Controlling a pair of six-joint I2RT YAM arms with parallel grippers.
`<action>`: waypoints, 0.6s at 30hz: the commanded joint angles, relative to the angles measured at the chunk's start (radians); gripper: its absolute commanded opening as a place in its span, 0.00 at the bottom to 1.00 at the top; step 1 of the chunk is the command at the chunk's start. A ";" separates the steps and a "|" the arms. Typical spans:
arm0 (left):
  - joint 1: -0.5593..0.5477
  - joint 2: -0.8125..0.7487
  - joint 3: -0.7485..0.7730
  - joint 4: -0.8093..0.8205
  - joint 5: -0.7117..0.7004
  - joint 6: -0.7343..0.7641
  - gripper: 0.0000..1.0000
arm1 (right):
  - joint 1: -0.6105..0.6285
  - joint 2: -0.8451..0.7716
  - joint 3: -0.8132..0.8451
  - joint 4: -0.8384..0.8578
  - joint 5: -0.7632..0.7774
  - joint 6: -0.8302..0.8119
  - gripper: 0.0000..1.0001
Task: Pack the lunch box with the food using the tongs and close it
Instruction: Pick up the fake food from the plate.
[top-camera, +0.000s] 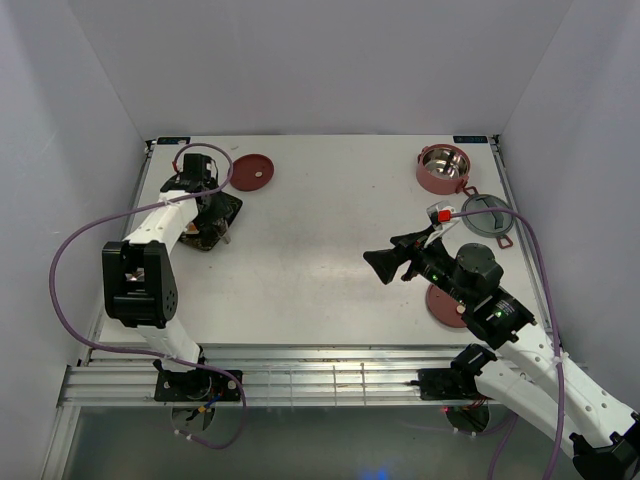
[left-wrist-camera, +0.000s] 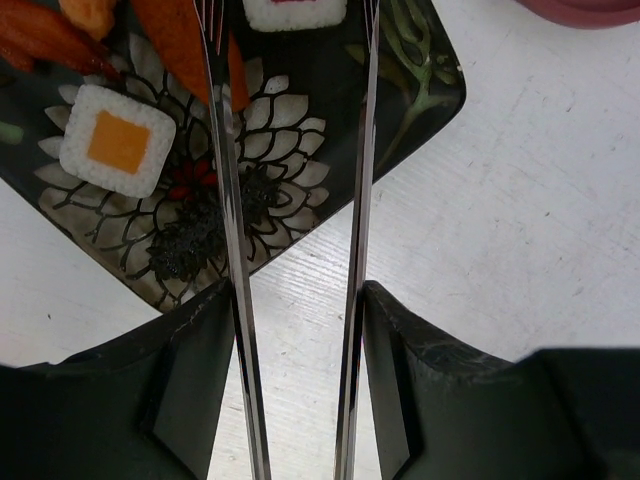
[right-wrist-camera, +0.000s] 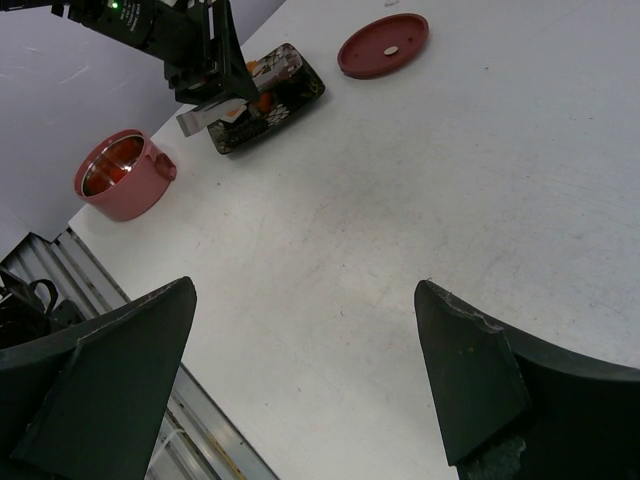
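My left gripper (left-wrist-camera: 297, 290) is shut on the tongs (left-wrist-camera: 226, 200), one silver arm against each finger. The tong tips reach over the dark floral plate (left-wrist-camera: 300, 190) and straddle a white roll (left-wrist-camera: 295, 10) at the top edge. Another roll with an orange centre (left-wrist-camera: 117, 140) and orange-red pieces (left-wrist-camera: 170, 35) lie on the plate. One lunch box tier (top-camera: 443, 168) stands open at the back right. Another tier (right-wrist-camera: 120, 175) sits near the plate. My right gripper (top-camera: 383, 265) hangs open over bare table, holding nothing.
A dark-red lid (top-camera: 250, 172) lies right of the plate (top-camera: 222, 215). A grey ring lid (top-camera: 488, 215) lies beside the back-right tier, and another red lid (top-camera: 445, 305) sits partly under my right arm. The table's metal rails (top-camera: 300, 380) run along the near edge.
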 joint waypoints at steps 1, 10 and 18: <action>-0.005 -0.080 -0.012 0.006 -0.004 -0.004 0.62 | 0.000 -0.008 0.000 0.032 0.015 -0.018 0.95; -0.004 -0.054 -0.009 0.012 0.014 0.004 0.62 | 0.000 -0.010 0.000 0.032 0.016 -0.018 0.95; -0.005 -0.043 0.007 0.013 0.019 0.002 0.58 | 0.000 -0.008 0.003 0.030 0.016 -0.019 0.95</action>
